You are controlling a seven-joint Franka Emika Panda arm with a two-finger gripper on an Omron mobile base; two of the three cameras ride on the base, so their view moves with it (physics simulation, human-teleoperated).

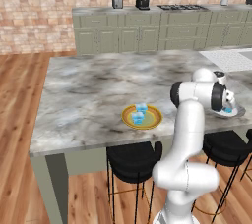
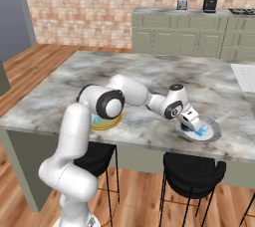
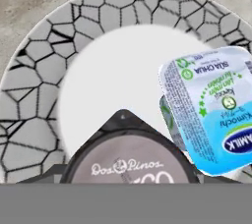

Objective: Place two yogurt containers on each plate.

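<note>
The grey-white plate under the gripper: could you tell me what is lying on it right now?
On the grey-white plate lies a light-blue yogurt container, and the gripper holds a dark-lidded container over the plate. The second one's lower part is cut off at the hand view's bottom edge.

4 yogurt containers (image 1: 139,114) – 2 plates (image 1: 153,120)

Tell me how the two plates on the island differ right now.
The yellow-rimmed plate has an orange-yellow rim and greenish centre; the grey plate has a crackle-patterned grey rim and white centre. The yellow-rimmed plate carries two yogurt cups with no arm above it; the grey plate has the gripper over it. Both lie flat near the island's front edge.
</note>
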